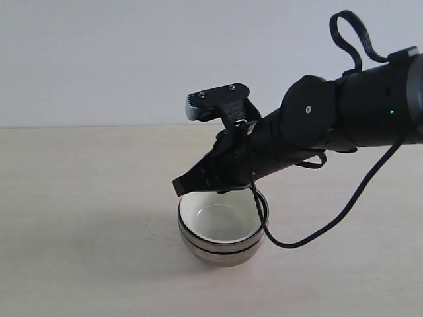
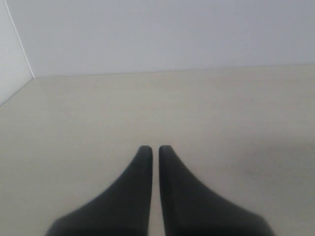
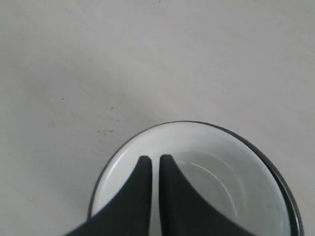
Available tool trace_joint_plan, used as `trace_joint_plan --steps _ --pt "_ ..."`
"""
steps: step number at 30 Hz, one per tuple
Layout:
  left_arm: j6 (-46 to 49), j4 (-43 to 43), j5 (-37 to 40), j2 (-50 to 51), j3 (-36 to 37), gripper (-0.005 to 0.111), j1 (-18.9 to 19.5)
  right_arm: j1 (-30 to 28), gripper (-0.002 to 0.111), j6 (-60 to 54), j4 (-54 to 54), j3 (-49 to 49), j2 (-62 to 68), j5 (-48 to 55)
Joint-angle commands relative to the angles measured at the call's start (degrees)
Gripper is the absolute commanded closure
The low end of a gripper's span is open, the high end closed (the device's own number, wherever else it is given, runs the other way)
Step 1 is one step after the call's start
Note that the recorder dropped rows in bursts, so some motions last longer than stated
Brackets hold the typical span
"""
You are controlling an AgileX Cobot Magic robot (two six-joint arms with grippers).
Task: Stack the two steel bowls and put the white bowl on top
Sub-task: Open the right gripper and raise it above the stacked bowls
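Steel bowls [image 1: 221, 254] stacked, white bowl [image 1: 218, 221] nested on top, middle of tabletop [image 1: 79, 198]. Right gripper [image 1: 178, 187] pressed together, empty, over the white bowl's rim. Left gripper [image 2: 154, 150] likewise pressed together, empty.

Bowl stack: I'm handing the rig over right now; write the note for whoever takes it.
Grippers: left gripper shut, empty, above bare table, no bowl in its view. The right gripper is shut and empty, just over the white bowl.
Things: the white bowl sits nested in the two steel bowls, which are stacked on the table.
Done: the stack looks complete.
Left: probably only lifting the right gripper clear.
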Motion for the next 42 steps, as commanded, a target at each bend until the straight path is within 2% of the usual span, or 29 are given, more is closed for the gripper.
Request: trace_joint_plan --steps 1,23,42 --pt "-0.65 -0.15 0.03 -0.17 0.2 0.103 0.03 1.45 0.108 -0.3 0.19 -0.21 1.68 -2.21" --pt "-0.65 -0.15 0.03 -0.17 0.2 0.103 0.03 1.52 0.108 -0.14 2.88 -0.11 11.58 -2.97" --pt "-0.65 -0.15 0.03 -0.17 0.2 0.103 0.03 1.52 0.108 0.97 3.09 -0.11 6.4 -8.38"
